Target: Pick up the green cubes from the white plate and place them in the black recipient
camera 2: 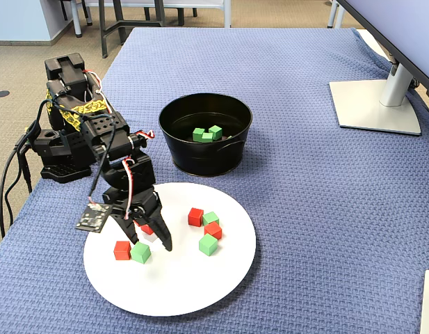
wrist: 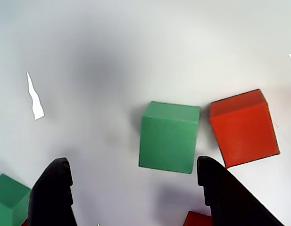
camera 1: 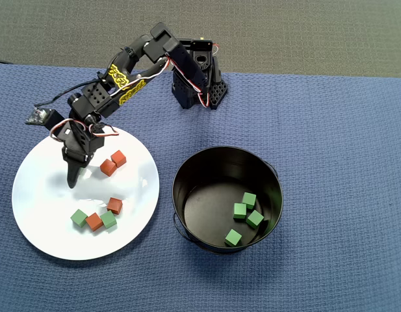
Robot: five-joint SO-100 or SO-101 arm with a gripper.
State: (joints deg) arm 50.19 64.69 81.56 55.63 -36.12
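My gripper (wrist: 132, 162) hangs open, pointing down at the white plate (camera 1: 44, 221). In the wrist view one green cube (wrist: 169, 136) lies just ahead of the jaws, nearer the right finger, with a red cube (wrist: 244, 127) beside it and another green cube (wrist: 8, 200) at the lower left. The fixed view shows the gripper (camera 2: 150, 243) above a green cube (camera 2: 140, 252), and two more green cubes (camera 2: 208, 244) (camera 2: 211, 218) to the right. In the overhead view the gripper (camera 1: 72, 179) hides that cube. The black recipient (camera 1: 206, 162) holds several green cubes (camera 1: 245, 211).
Red cubes (camera 1: 113, 162) lie mixed among the green ones on the plate, one (camera 1: 93, 222) between two green cubes. The arm's base (camera 1: 197, 84) stands behind plate and pot on a blue cloth. A monitor foot (camera 2: 377, 104) stands at the far right in the fixed view.
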